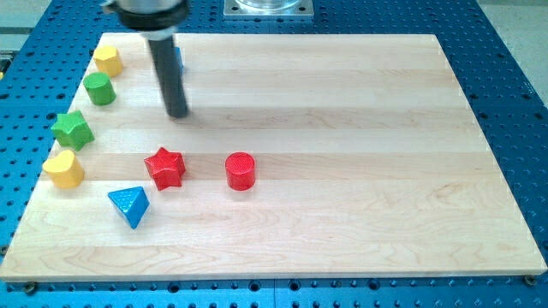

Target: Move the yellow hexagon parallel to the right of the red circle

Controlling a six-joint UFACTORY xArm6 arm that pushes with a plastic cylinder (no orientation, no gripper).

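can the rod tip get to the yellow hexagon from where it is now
Probably yes: my tip sits to the view's right of the yellow hexagon, with bare board between; the green cylinder lies just below that path.

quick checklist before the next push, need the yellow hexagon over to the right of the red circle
1. Target found: yellow hexagon sits at the board's top left corner: ok.
2. Reference found: red circle stands mid-board: ok.
3. Landing spot at the view's right of the red circle holds no block: ok.
4. My tip is right of and below the hexagon, apart from it, so it is not behind it for a rightward push: not ok.
5. Neighbours: green cylinder sits just below the hexagon, red star lies left of the circle; watch both: ok.
6. Blue block is mostly hidden behind the rod: cannot tell.
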